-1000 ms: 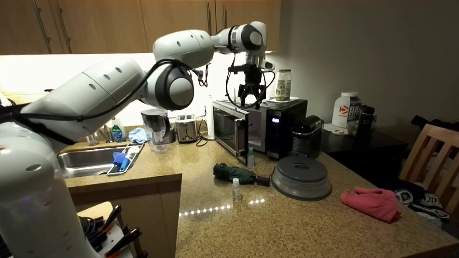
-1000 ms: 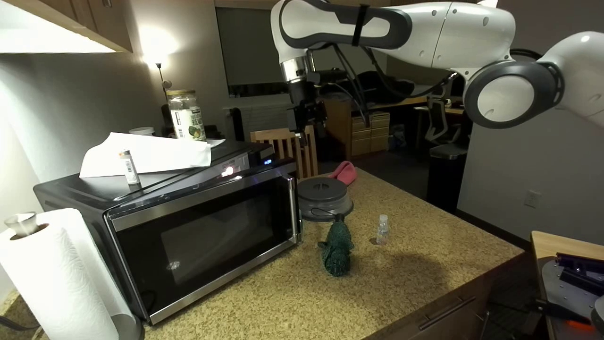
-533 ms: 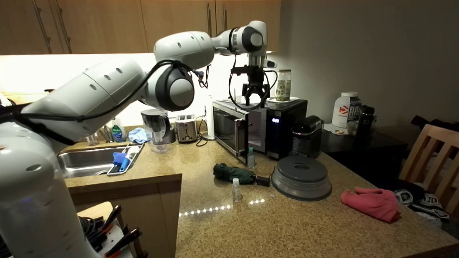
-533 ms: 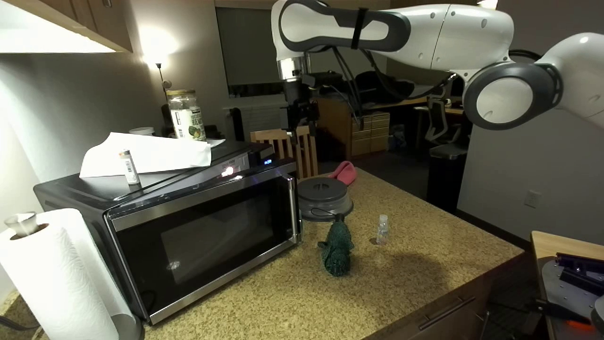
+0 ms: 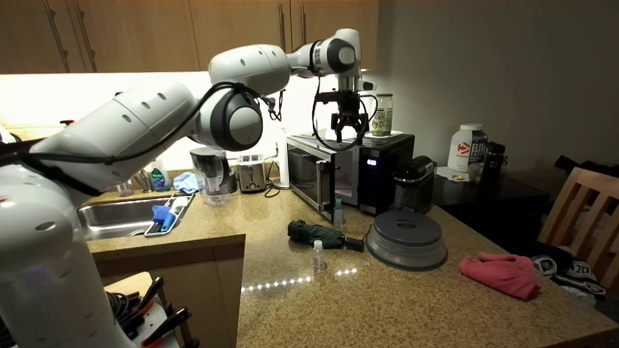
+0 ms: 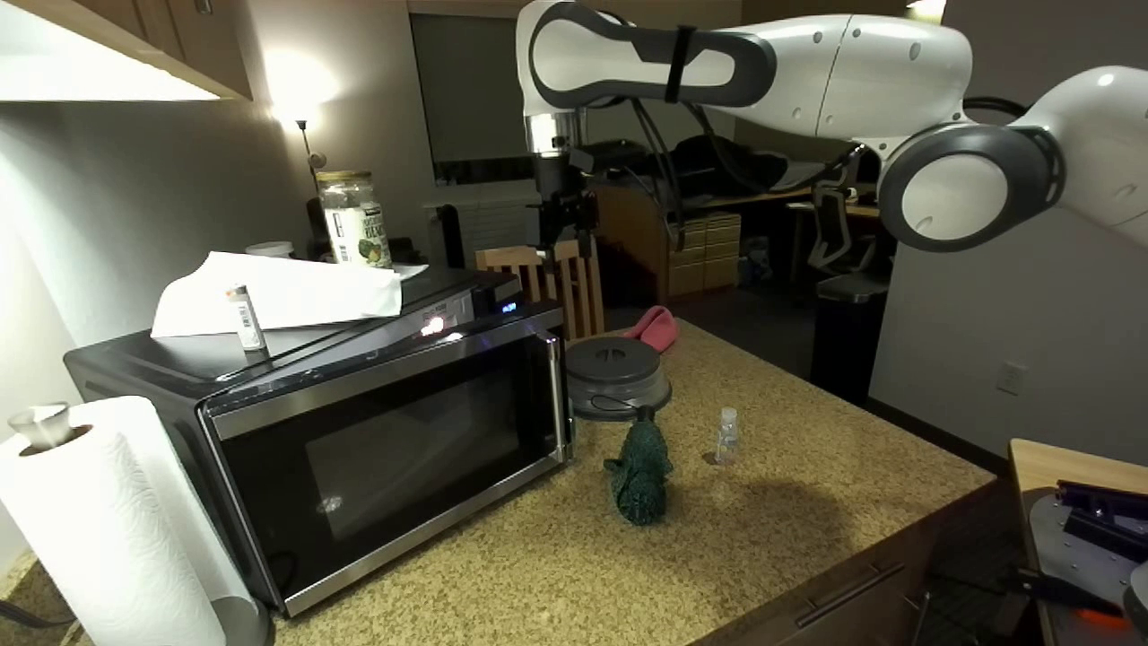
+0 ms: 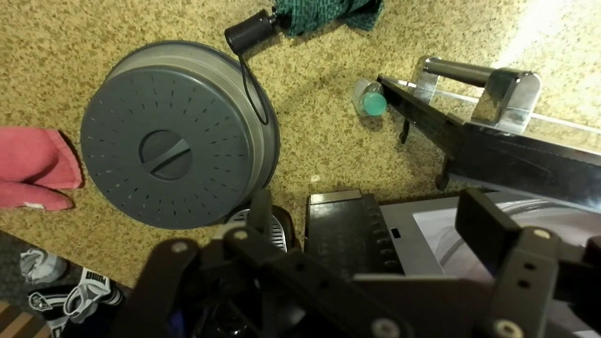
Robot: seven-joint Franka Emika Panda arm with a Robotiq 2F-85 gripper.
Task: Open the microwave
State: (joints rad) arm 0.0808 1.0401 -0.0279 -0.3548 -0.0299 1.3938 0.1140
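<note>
The black microwave [image 5: 379, 181] stands on the counter with its door [image 5: 309, 179] partly swung open, and its light interior shows past the door edge. In an exterior view the door's dark glass front [image 6: 386, 440] and metal handle [image 6: 558, 395] face the camera. My gripper [image 5: 350, 137] hangs fingers down above the microwave's open front, touching nothing; it also shows in an exterior view [image 6: 567, 253]. In the wrist view the gripper [image 7: 371, 220] has its fingers wide apart and empty, over the control panel [image 7: 342, 230] and interior. The door handle [image 7: 460, 70] lies to the upper right.
A grey domed cover [image 5: 406, 239], dark green umbrella [image 5: 316, 235], clear bottle [image 5: 318, 257] and green-capped bottle [image 5: 338, 213] stand near the door. A coffee maker [image 5: 413, 181] is beside the microwave. A jar [image 5: 382, 115] stands on its top. A paper towel roll [image 6: 103, 529] stands alongside.
My gripper has shifted slightly right and turned more upright, and the arm's upper links have sunk a little. The microwave door and the counter objects have not moved.
</note>
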